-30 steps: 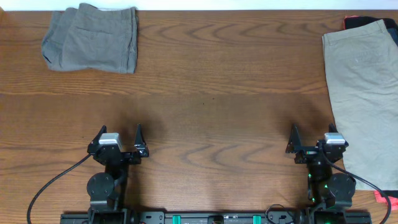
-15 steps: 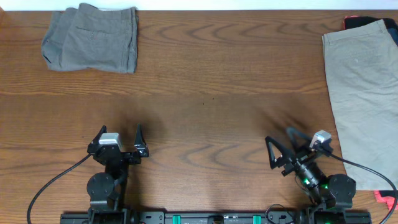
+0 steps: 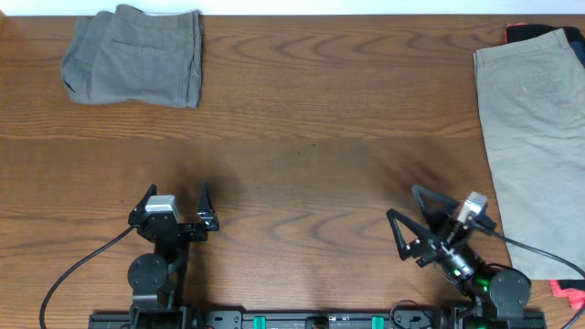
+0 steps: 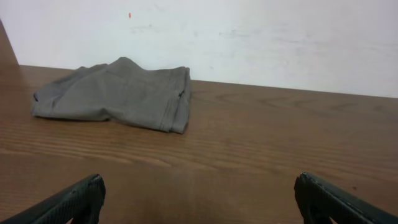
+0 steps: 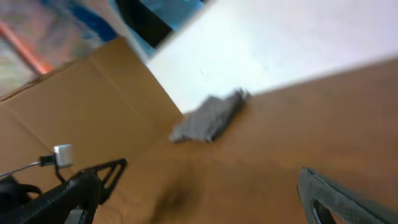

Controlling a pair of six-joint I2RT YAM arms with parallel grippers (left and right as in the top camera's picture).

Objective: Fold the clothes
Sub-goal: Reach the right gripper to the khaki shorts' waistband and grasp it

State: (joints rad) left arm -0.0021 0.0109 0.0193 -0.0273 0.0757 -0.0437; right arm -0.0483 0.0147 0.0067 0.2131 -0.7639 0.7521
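A folded grey-brown pair of shorts (image 3: pixel 135 58) lies at the table's far left; it also shows in the left wrist view (image 4: pixel 115 94) and, blurred, in the right wrist view (image 5: pixel 208 118). A light khaki-beige pair (image 3: pixel 537 137) lies spread flat along the right edge, over a dark garment (image 3: pixel 528 33) at the far right corner. My left gripper (image 3: pixel 175 203) is open and empty near the front edge, its fingertips apart in its wrist view (image 4: pixel 199 199). My right gripper (image 3: pixel 407 215) is open and empty, turned leftward, just left of the khaki pair.
A red-pink item (image 3: pixel 571 292) peeks out at the front right corner by the khaki pair. A white wall (image 4: pixel 249 37) stands behind the table's far edge. Bare wooden tabletop (image 3: pixel 311 146) spans the middle.
My right arm has swung from pointing straight ahead to pointing left and forward, its open fingers shifting leftward. The left arm and the garments have not moved.
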